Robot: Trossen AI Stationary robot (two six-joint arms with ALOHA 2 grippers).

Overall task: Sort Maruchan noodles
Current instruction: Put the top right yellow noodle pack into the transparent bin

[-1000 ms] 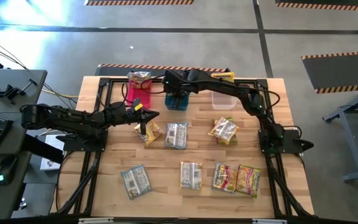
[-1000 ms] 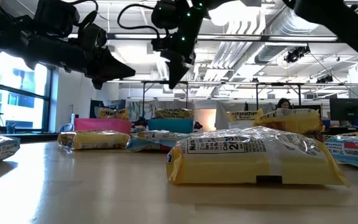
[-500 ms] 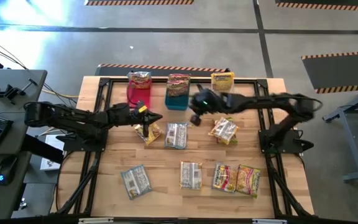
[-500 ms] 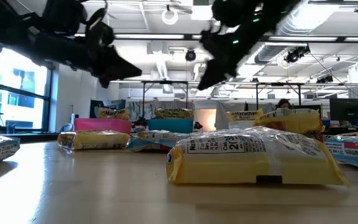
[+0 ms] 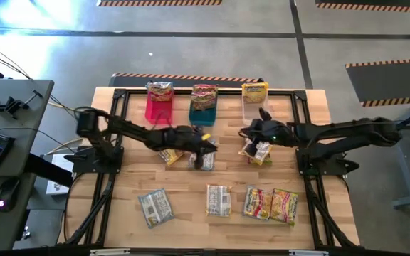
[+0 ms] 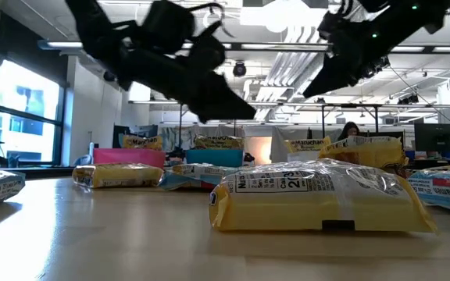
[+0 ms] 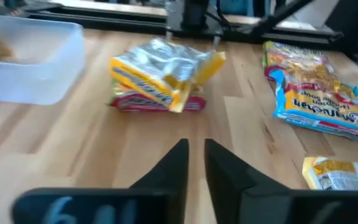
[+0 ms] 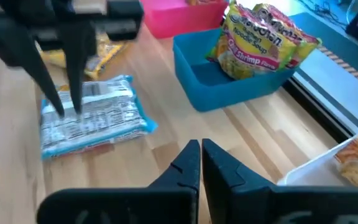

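Several Maruchan packets lie flat on the wooden table: a silvery one, yellow ones, and a near row. My left gripper hovers slightly open above the silvery packet, off the table in the low view. My right gripper, shut, hangs in the air just beyond the yellow packet. One packet stands in each of the pink bin and clear bin, and two in the blue bin.
The three bins stand in a row at the far edge; the blue bin holds a shrimp packet and another behind it. A black frame borders the table. Bare wood lies between the middle packets and the near row. A desk with keyboard sits left of the table.
My right gripper has swung from over the blue bin toward the right and near side, ending beside the yellow packet. My left gripper has reached toward the right, from above the left yellow packet to above the silvery one. No packet has moved.
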